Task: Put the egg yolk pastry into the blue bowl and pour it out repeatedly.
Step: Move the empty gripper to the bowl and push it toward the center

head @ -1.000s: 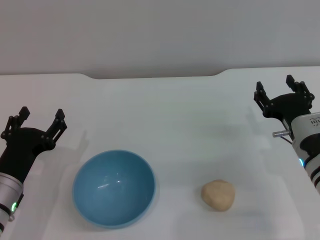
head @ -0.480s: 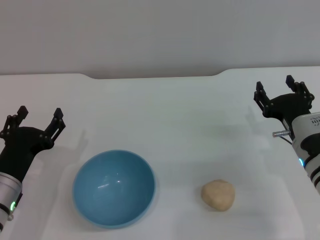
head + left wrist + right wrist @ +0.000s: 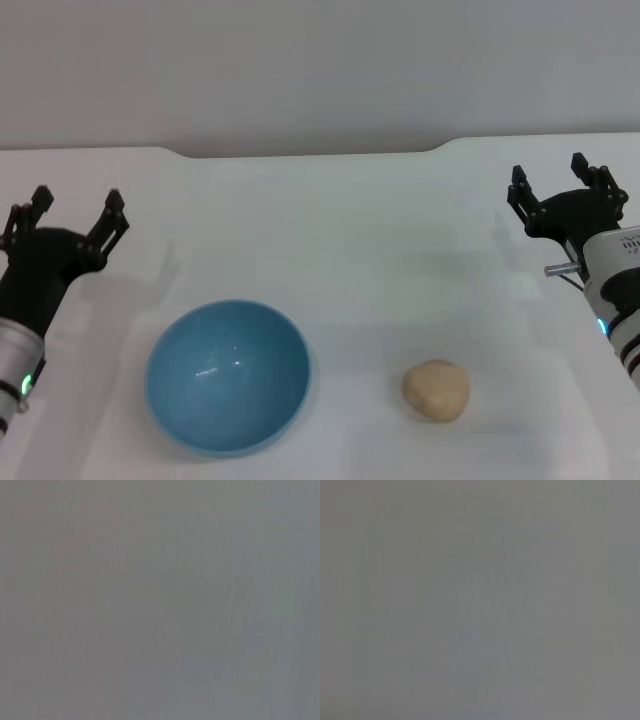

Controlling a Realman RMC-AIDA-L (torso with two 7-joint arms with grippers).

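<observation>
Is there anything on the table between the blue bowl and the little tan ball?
No. In the head view, only bare white table lies between the blue bowl and the egg yolk pastry.

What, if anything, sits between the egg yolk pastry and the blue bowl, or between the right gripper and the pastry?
Nothing visible. Only bare white table lies between the egg yolk pastry and the blue bowl to its left, and between the pastry and the right gripper, which is open. The left gripper, also open, is off to the side.

Bright, even overhead light washing out the white matte table [image 3: 330, 220], faint soft shadows, small glare glinting inside the glossy sky-blue bowl [image 3: 228, 376], both wrist views showing featureless grey.
</observation>
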